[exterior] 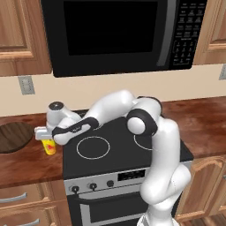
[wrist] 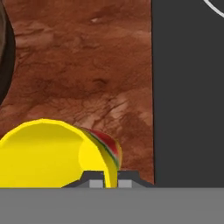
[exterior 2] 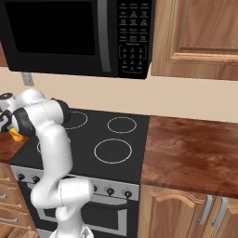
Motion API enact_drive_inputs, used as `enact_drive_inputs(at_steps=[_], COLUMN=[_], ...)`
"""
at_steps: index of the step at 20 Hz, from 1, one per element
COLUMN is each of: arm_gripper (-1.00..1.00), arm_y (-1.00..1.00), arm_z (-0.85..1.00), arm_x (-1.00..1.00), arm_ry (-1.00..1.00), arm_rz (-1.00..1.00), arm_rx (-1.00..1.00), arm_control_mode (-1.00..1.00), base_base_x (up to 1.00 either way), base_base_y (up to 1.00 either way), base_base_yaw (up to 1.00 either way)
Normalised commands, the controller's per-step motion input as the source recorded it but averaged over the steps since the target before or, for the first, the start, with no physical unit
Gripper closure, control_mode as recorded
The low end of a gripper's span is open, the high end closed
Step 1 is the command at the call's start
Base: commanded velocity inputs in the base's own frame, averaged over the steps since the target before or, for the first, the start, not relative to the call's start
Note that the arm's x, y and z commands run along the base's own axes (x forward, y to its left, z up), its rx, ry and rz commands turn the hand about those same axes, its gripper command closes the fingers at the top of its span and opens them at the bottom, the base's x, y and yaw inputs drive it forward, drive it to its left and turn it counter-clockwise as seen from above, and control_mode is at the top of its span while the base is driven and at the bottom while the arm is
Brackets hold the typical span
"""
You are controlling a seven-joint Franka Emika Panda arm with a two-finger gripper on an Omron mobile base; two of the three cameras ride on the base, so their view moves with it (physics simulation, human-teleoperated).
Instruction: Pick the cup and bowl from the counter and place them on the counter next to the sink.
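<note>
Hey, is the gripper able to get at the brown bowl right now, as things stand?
Probably not yet. The gripper is shut on the yellow cup's rim, so its jaws are taken. The bowl sits just beyond on the counter, nothing between them.

You've got a black microwave (exterior: 123, 31) hanging up top, its keypad (exterior 2: 135, 39) on the right side. Below it sits the black stovetop (exterior 2: 107, 139) with white burner rings (exterior: 93, 147). A row of knobs (exterior 2: 110, 190) runs along the oven front (exterior: 106, 207). There's a wall outlet (exterior: 26, 84) on the beige backsplash, and wooden cabinets (exterior 2: 195, 32) flank the microwave.
</note>
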Motion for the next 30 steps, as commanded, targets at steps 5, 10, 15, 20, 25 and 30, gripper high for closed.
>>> enact_drive_inputs(at_steps=[5, 10, 15, 20, 25, 30], arm_gripper=[1.00, 1.00, 1.00, 1.00, 1.00, 1.00], arm_y=[-0.27, -0.31, -0.42, -0.55, -0.53, -0.51], arm_z=[0.12, 0.41, 0.52, 0.41, 0.41, 0.56], arm_x=[-0.20, -0.45, -0.52, -0.41, -0.46, -0.40], arm_ry=[0.00, -0.04, -0.03, -0.02, -0.06, -0.05], arm_rz=[0.00, 0.00, 0.00, 0.00, 0.00, 0.00], arm_rx=[0.04, 0.09, 0.10, 0.11, 0.09, 0.02], arm_control_mode=[-1.00, -1.00, -1.00, -1.00, -1.00, -1.00], base_base_x=[0.00, 0.00, 0.00, 0.00, 0.00, 0.00], base_base_y=[0.00, 0.00, 0.00, 0.00, 0.00, 0.00], base_base_yaw=[0.00, 0.00, 0.00, 0.00, 0.00, 0.00])
